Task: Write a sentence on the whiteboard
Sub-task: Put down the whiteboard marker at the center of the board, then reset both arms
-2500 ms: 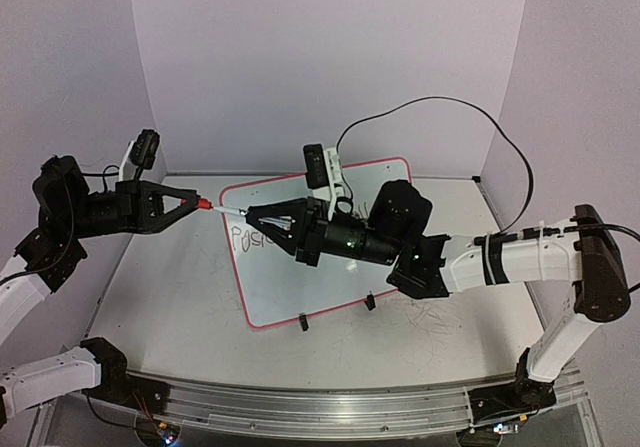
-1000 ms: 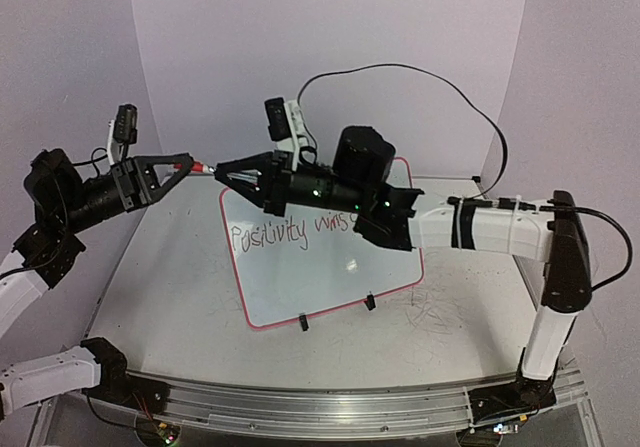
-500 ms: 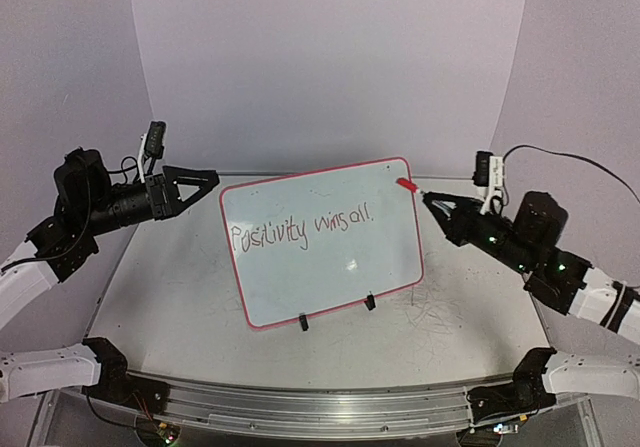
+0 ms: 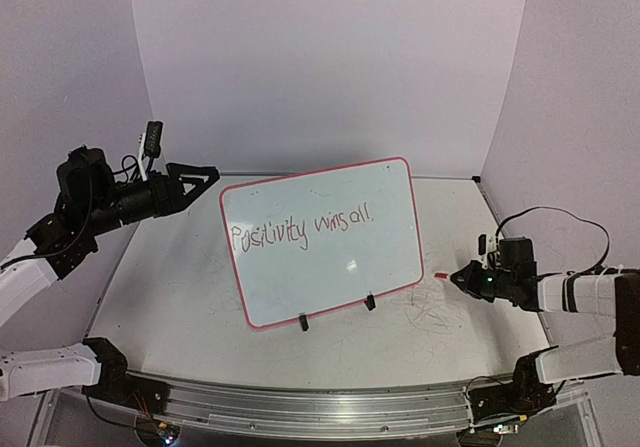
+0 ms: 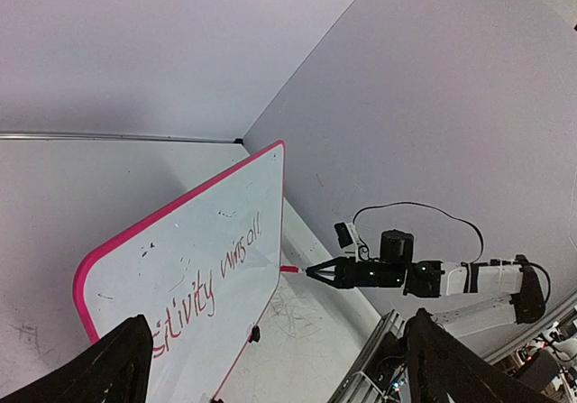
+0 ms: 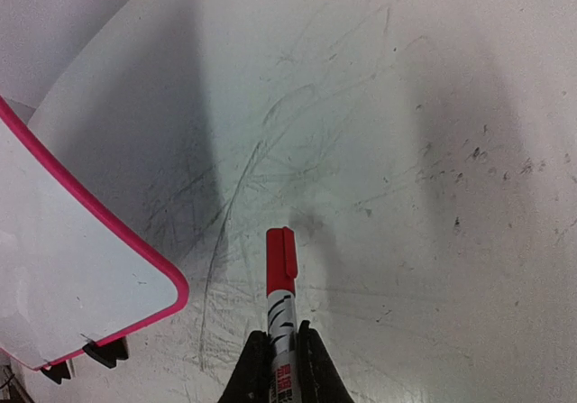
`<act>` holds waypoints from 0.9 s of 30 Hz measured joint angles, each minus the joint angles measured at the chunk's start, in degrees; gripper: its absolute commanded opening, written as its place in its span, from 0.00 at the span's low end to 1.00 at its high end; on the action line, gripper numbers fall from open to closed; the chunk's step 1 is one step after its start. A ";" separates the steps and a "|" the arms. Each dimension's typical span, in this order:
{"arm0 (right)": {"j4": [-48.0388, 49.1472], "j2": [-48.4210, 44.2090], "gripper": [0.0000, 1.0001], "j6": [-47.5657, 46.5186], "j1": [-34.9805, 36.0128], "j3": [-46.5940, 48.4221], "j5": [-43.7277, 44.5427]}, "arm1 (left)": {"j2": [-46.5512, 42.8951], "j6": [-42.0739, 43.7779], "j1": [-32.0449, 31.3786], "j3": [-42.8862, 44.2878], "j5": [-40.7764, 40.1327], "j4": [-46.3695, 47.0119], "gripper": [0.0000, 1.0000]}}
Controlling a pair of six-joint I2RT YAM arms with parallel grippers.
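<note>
The whiteboard (image 4: 340, 277) stands tilted on the table, red-pink rimmed, and shows from the side in the left wrist view (image 5: 180, 241). The sentence (image 4: 300, 229) runs across it in one red-purple line; "wins all" (image 5: 239, 257) is readable. My left gripper (image 4: 205, 181) hovers open and empty off the board's top left corner, its fingers (image 5: 108, 367) wide apart. My right gripper (image 4: 462, 277) is low over the table, right of the board. It is shut on a red-capped marker (image 6: 280, 286), cap pointing at the board's lower right corner (image 6: 176, 286).
Two black clip feet (image 4: 303, 321) (image 4: 370, 301) prop the board. Old scribble marks (image 4: 430, 312) cover the table right of it. A black cable (image 4: 560, 217) loops above the right arm. Purple walls close in behind and beside; a metal rail (image 4: 320, 407) runs along the front.
A second ago both grippers met at the marker above the board's top left. The left one let go and opened; the right arm carried the marker right and down to the table.
</note>
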 measured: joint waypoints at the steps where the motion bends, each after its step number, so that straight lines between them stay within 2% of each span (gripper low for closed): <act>1: 0.56 1.55 0.16 0.05 0.00 0.16 -0.78 | -0.01 0.20 0.00 0.00 -0.23 -0.29 1.00; 7: 1.81 7.44 0.36 1.25 0.00 2.57 -2.75 | -0.95 1.09 0.00 0.00 -1.63 -2.82 0.99; 11: 0.40 7.35 0.56 1.44 0.00 3.26 -1.56 | -1.29 2.25 0.00 0.06 -2.90 -3.78 0.99; 14: -4.31 2.99 0.69 1.16 0.00 3.73 2.74 | -1.46 3.24 0.00 0.41 -4.59 -5.19 0.99; 18: -13.12 -8.57 0.96 -0.12 -0.06 6.64 10.06 | -1.69 4.76 0.00 2.00 -8.77 -7.05 0.99; 21: -18.70 -17.03 0.98 -2.01 -0.22 11.44 11.62 | -1.77 6.35 0.00 4.85 -13.85 -8.78 0.99; 27: -25.28 -30.19 0.98 -8.12 -0.22 30.71 11.70 | -1.73 10.34 0.00 12.97 -24.41 -9.30 0.99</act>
